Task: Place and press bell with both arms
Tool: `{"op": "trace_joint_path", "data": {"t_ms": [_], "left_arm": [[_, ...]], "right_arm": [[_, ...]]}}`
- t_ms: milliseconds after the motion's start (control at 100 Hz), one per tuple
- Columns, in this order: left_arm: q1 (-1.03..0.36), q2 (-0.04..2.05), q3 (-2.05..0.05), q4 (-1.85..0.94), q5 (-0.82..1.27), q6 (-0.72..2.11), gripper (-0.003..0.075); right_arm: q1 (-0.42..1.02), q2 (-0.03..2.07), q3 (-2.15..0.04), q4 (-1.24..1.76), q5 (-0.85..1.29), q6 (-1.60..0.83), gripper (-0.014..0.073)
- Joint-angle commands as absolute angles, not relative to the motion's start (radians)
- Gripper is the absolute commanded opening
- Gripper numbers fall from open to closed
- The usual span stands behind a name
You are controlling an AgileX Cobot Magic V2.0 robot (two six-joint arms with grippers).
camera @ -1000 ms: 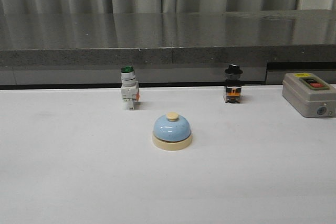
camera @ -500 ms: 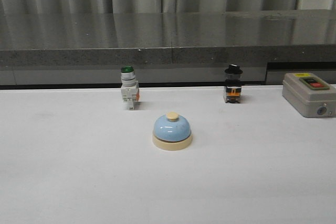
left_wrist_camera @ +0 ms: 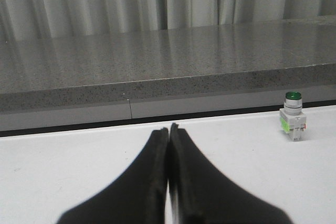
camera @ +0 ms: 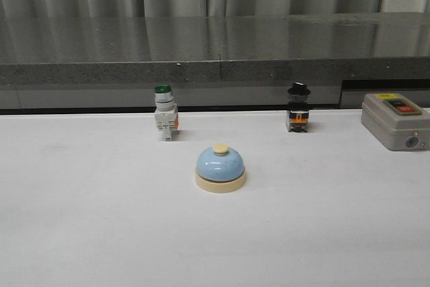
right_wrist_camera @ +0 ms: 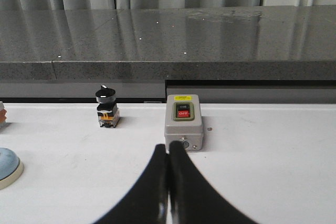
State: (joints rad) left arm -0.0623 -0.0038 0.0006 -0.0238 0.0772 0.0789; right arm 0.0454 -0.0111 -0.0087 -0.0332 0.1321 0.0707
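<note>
Beside right pincer, apart: bell

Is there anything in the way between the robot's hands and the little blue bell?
Nothing visible is. The bell sits alone on the white table. The green-capped switch, black-knobbed switch and grey box all stand farther back. The left gripper and right gripper are both shut, off to each side.

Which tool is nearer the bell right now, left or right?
Probably the right. The bell shows at the edge of the right wrist view, beside the shut right tool. The left tool, also shut, doesn't see it, only the green-capped switch.
</note>
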Motion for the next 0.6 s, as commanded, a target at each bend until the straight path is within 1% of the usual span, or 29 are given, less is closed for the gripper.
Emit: {"op": "trace_joint_path", "data": {"t_ms": [0,250,590], "left_arm": [[-0.062,-0.033,0.044,-0.026,-0.013,0.073,-0.0020],[-0.062,-0.033,0.044,-0.026,-0.013,0.073,-0.0020],[-0.062,-0.033,0.044,-0.026,-0.013,0.073,-0.0020]], "right_arm": [[0.038,-0.033,-0.013,-0.043,0.017,0.073,-0.0060],[0.038,-0.033,0.012,-0.043,-0.022,0.073,-0.0060],[0.038,-0.033,0.012,-0.043,-0.015,0.073,-0.0060]]}}
